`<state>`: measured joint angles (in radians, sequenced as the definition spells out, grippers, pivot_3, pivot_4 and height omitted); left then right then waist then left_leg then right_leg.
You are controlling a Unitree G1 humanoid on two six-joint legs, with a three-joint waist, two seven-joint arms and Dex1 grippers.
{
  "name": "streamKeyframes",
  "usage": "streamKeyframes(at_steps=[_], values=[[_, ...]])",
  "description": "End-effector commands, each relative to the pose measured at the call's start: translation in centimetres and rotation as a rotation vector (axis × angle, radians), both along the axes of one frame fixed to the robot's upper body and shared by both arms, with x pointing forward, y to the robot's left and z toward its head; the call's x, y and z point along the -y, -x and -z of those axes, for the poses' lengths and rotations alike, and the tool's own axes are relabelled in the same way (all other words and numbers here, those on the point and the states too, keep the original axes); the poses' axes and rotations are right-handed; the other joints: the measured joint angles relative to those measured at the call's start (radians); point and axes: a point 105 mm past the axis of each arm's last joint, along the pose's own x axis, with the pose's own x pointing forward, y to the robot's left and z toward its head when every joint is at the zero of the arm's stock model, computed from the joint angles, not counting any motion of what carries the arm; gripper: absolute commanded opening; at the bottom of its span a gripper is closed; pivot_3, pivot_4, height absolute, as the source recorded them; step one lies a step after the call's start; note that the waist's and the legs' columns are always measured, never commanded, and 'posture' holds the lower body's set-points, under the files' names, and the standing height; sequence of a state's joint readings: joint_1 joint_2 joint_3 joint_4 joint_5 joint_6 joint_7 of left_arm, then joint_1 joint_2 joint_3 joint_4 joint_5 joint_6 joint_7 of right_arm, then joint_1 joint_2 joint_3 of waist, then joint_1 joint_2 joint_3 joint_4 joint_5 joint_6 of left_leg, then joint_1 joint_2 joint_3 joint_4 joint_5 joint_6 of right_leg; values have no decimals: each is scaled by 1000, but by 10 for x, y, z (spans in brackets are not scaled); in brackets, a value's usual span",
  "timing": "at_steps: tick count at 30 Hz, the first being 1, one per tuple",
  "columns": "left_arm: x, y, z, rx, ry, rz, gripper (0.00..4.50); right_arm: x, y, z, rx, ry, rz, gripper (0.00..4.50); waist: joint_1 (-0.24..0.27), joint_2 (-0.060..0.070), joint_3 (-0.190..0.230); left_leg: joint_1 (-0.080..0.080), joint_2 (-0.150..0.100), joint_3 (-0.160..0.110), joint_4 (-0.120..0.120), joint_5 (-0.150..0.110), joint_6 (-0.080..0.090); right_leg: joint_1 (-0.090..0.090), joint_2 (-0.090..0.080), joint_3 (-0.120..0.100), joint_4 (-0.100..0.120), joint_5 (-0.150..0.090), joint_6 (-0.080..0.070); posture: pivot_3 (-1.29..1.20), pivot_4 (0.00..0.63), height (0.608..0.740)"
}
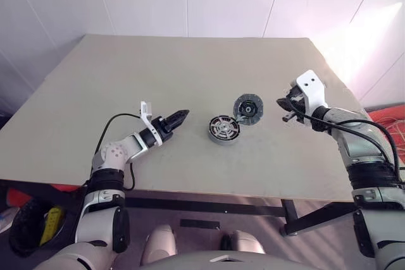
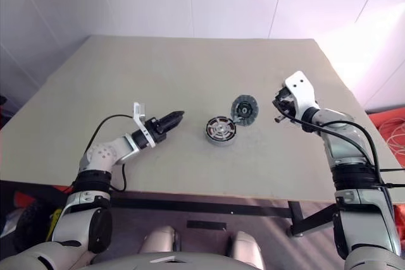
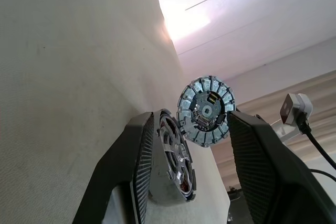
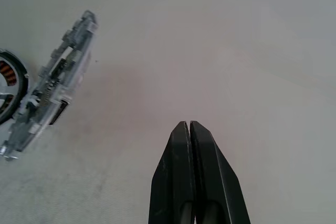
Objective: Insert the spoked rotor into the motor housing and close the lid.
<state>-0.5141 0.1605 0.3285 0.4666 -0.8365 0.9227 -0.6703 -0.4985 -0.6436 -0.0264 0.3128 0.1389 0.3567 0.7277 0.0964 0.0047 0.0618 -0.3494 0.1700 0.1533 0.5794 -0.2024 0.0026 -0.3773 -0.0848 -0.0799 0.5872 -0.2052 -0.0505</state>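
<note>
The silver motor housing (image 1: 216, 137) stands on the table a little right of centre. The spoked rotor (image 1: 223, 126) appears seated in it, its black rim and silver spokes facing up over coppery windings. The bluish-grey lid (image 1: 248, 108) rests tilted on its edge just behind and to the right of the housing, apparently leaning on it. My left gripper (image 1: 180, 116) is open and empty, level with the table, a short way left of the housing and pointing at it. My right gripper (image 1: 283, 103) is shut and empty, right of the lid and apart from it, above the table.
The beige table (image 1: 190, 67) has bare room all around the parts. Its front edge runs just below my arms and a white wall stands behind it. Red items and cables (image 1: 389, 121) lie on the floor at the right.
</note>
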Motion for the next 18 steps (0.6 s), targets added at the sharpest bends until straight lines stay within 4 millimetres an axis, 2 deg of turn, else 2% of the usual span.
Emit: streamKeyframes(at_steps=[1, 8, 18], values=[[-6, -3, -12, 52, 1, -16, 2355, -15, 1, -9, 21, -45, -55, 0, 0, 0, 0, 0, 0, 0, 0, 0, 0, 0, 0, 0, 0, 0, 0, 0, 0, 740], [-7, -2, -11, 50, -7, -11, 2355, -49, 9, -13, 18, -101, -151, 0, 0, 0, 0, 0, 0, 0, 0, 0, -1, 0, 0, 0, 1, 0, 0, 0, 0, 740], [-6, -1, -10, 46, -14, -6, 2355, -68, 15, -26, 43, -120, -220, 0, 0, 0, 0, 0, 0, 0, 0, 0, -1, 0, 0, 0, 1, 0, 0, 0, 0, 740]])
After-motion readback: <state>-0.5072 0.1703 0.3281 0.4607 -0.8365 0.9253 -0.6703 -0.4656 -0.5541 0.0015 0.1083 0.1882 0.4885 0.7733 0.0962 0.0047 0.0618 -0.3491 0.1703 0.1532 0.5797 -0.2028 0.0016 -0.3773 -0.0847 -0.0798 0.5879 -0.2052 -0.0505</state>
